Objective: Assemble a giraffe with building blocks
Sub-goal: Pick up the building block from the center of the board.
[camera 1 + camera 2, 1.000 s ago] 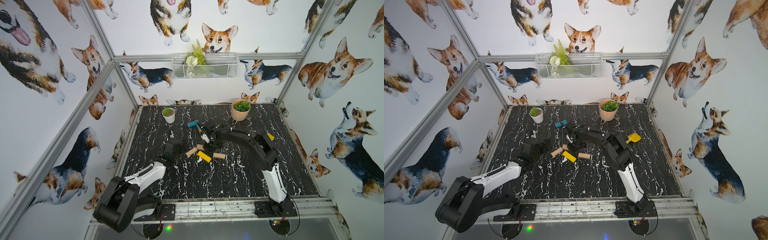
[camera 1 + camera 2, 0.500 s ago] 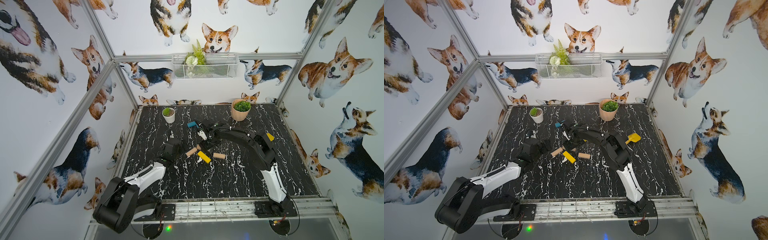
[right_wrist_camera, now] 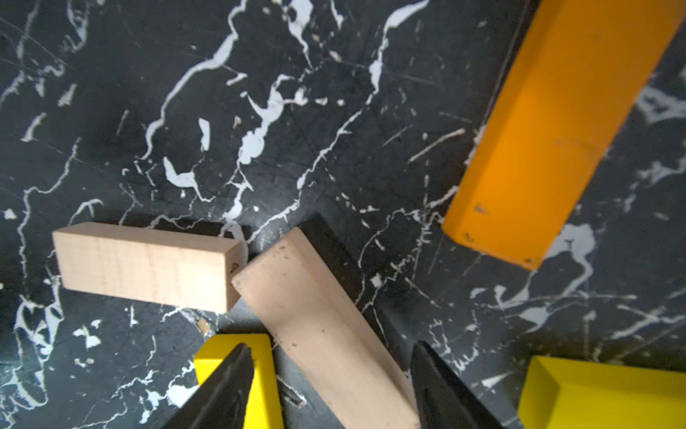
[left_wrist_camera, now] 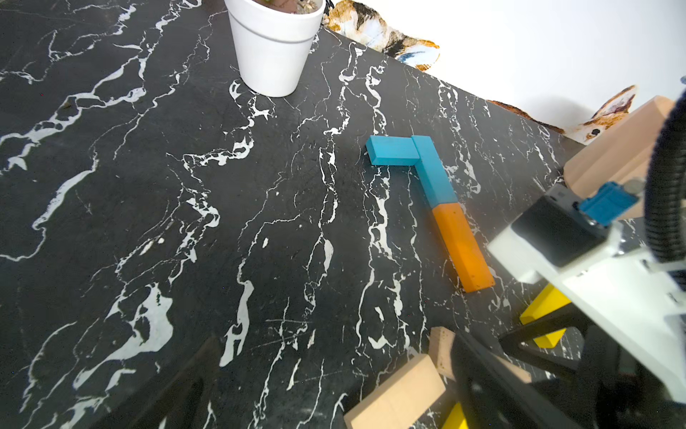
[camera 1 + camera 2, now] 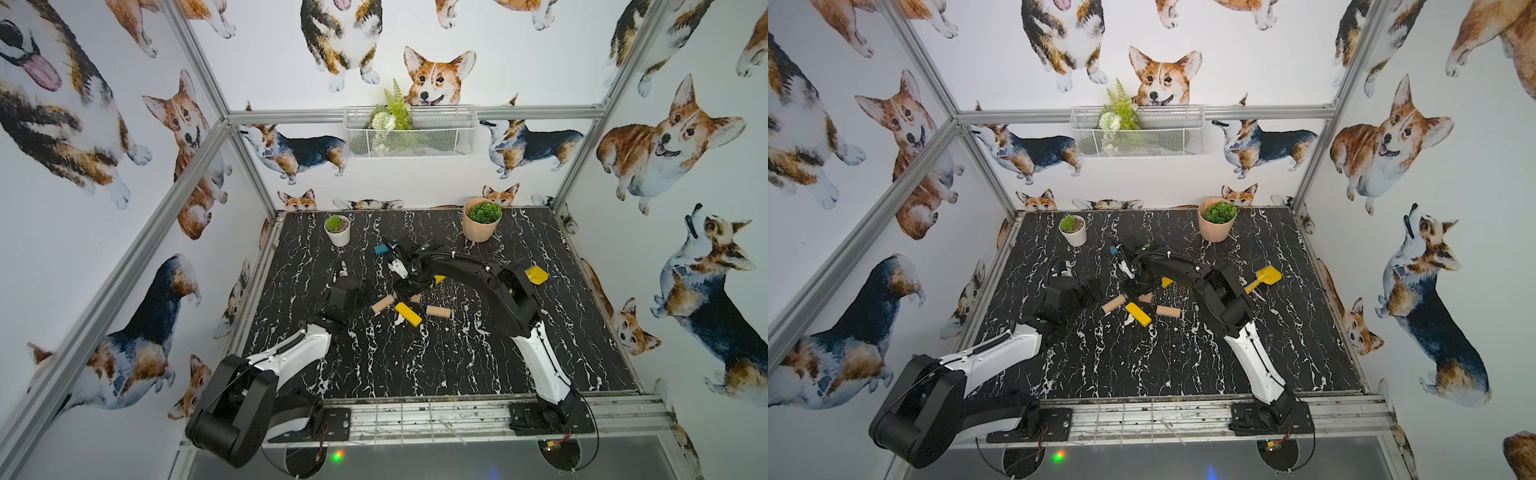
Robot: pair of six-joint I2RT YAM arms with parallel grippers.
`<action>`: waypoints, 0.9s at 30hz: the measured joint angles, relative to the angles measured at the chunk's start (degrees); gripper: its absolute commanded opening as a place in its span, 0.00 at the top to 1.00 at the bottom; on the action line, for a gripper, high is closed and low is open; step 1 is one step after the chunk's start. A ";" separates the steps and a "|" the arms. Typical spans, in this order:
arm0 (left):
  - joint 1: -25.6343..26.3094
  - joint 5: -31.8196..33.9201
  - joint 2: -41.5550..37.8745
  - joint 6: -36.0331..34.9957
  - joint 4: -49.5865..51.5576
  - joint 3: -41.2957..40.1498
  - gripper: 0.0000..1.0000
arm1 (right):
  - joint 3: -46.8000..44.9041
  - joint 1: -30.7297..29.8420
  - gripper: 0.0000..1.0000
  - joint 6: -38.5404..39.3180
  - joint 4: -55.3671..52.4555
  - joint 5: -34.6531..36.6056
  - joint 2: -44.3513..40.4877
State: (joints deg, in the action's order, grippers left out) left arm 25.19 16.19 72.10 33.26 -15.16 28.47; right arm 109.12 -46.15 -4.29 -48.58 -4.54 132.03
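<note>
- So the giraffe (image 4: 434,185) was only partly built. It lay flat on the black marble table (image 5: 415,365) toward the back, roughly between the white pot (image 4: 273,55) and the tan pot (image 5: 480,226).
- It was three pieces: the teal head block (image 4: 391,150) butted against the side of the teal neck block (image 4: 432,171) in an L, then the orange block (image 4: 462,249) end to end with the neck.
- The right gripper (image 3: 330,345) pointed down at the table near the free end of the orange block. Its jaws were partway apart, straddling a tan block (image 3: 319,319). A sliver of gap showed on one side, so it didn't look clamped.
- A second tan block (image 3: 148,263) lay corner to corner with that one, touching or as good as.
- One yellow block (image 3: 260,356) sat partly under one of the fingers (image 3: 230,382). Another yellow block (image 3: 601,393) was off on the far side of the opposite finger, apart from the tan one.
- In both top views a third tan block (image 5: 438,311) lay by itself just beside the pile, mid-table.
- The left gripper (image 5: 1093,291) hung low next to the pile, jaws spread wide, nothing between them.
- Also a yellow scoop-looking thing (image 5: 1264,277) lay out toward the right side, behind the right arm.
</note>
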 measured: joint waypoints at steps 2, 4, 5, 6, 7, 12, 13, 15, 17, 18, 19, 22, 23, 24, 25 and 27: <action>0.00 0.00 0.02 0.00 0.00 0.00 0.00 | 0.15 -0.02 0.35 0.02 0.52 0.39 0.33; 0.00 0.00 0.11 0.00 0.00 0.00 0.00 | 0.39 -0.02 0.36 0.55 0.42 1.51 1.03; 0.00 0.00 0.15 0.00 0.02 0.00 0.00 | 0.61 -0.02 0.36 0.44 0.33 1.55 1.11; 0.00 -0.04 0.17 0.00 0.00 0.00 0.00 | 0.76 -0.02 0.36 0.48 0.26 1.77 1.31; 0.00 -0.02 0.17 0.00 0.00 0.00 0.00 | 0.92 -0.02 0.36 0.46 0.26 1.77 1.36; 0.00 -0.02 0.22 0.00 -0.02 0.00 0.00 | 1.64 -0.09 0.59 0.37 -0.11 2.91 1.77; 0.00 -0.02 0.22 0.00 -0.02 0.00 0.00 | 1.64 -0.11 0.62 0.20 -0.15 3.04 1.84; 0.00 -0.02 0.22 0.00 -0.02 0.00 0.00 | 1.46 -0.11 0.66 -0.35 -0.13 3.54 1.84; 0.00 0.00 0.20 0.00 -0.02 0.00 0.00 | -0.57 -0.11 0.75 -0.96 1.38 4.68 0.83; 0.00 0.00 0.11 0.00 0.00 0.00 0.00 | -2.03 -0.11 0.79 -1.77 2.14 5.31 0.00; 0.00 0.00 0.02 0.00 0.00 0.00 0.00 | -3.76 -0.15 0.82 -2.19 2.84 5.86 -1.07; 0.00 0.02 -0.11 0.00 -0.02 0.00 0.00 | -8.44 -0.20 0.86 -4.59 2.64 7.61 -4.70; 0.00 0.02 -0.09 0.00 0.00 0.00 0.00 | -9.27 -0.09 0.86 -5.25 2.05 7.74 -5.68; 0.00 0.00 -0.04 0.00 0.00 0.00 0.00 | -9.81 0.20 0.86 -6.47 1.64 7.54 -6.84; 0.00 0.00 0.13 0.04 -0.09 0.02 0.00 | -10.01 0.70 0.86 -7.54 1.49 7.41 -7.98; 0.00 -0.07 0.55 0.15 0.04 0.09 0.00 | -10.03 2.29 0.86 -9.94 1.62 6.56 -10.25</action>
State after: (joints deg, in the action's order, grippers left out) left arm 25.19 16.12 72.64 33.41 -15.11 28.56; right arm 99.09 -43.86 -14.24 -46.96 2.02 121.78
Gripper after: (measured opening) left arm 0.999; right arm 0.282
